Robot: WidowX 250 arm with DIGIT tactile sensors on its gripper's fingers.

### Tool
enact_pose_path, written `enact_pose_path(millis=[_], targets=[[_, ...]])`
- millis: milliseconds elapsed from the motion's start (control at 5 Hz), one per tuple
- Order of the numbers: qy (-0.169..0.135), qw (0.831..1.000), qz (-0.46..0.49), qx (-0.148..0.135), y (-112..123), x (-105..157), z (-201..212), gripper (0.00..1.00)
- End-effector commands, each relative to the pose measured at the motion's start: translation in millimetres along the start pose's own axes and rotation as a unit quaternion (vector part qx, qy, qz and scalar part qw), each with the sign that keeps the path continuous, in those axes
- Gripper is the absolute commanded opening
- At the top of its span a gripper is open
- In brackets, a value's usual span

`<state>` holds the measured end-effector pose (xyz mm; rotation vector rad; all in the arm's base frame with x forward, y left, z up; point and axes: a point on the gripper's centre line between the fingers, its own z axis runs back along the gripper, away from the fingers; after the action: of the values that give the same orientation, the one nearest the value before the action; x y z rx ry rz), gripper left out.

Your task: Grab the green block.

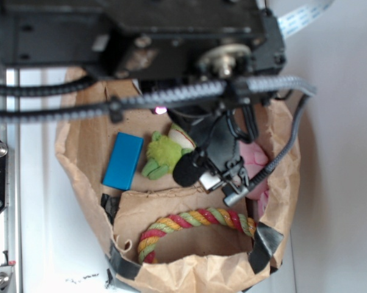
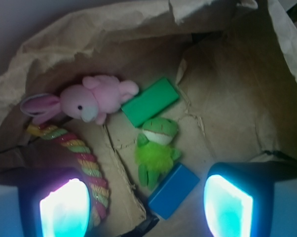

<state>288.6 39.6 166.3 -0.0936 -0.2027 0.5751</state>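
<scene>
The green block (image 2: 150,101) lies flat on the brown paper floor of the bag, between the pink plush rabbit (image 2: 84,102) and the lime-green plush frog (image 2: 156,148). In the exterior view the arm hides the green block. My gripper (image 2: 146,207) hangs above the bag, open, its two glowing pads wide apart with nothing between them. The green block is well ahead of the fingertips, apart from them. In the exterior view the gripper (image 1: 223,180) hovers over the bag's right half, near the pink rabbit (image 1: 255,160).
A blue block (image 2: 173,190) (image 1: 123,160) lies just on the near side of the frog (image 1: 162,154), between my pads in the wrist view. A coloured rope ring (image 2: 82,158) (image 1: 192,227) rests at one side. Crumpled paper bag walls (image 1: 80,177) ring everything.
</scene>
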Motion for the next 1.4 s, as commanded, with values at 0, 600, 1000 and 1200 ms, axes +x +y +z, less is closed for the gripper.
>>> enact_pose_path(millis=[0, 600, 1000, 1200], targets=[[-0.028, 1.000, 0.004, -0.011, 1.5, 10.5, 16.5, 1.00], [-0.093, 0.981, 0.165, -0.028, -2.8, 9.3, -40.2, 1.00], [-0.081, 0.971, 0.226, -0.011, -4.5, 19.8, -61.2, 1.00], [-0.078, 0.960, 0.270, 0.007, -1.9, 20.2, -66.2, 1.00]])
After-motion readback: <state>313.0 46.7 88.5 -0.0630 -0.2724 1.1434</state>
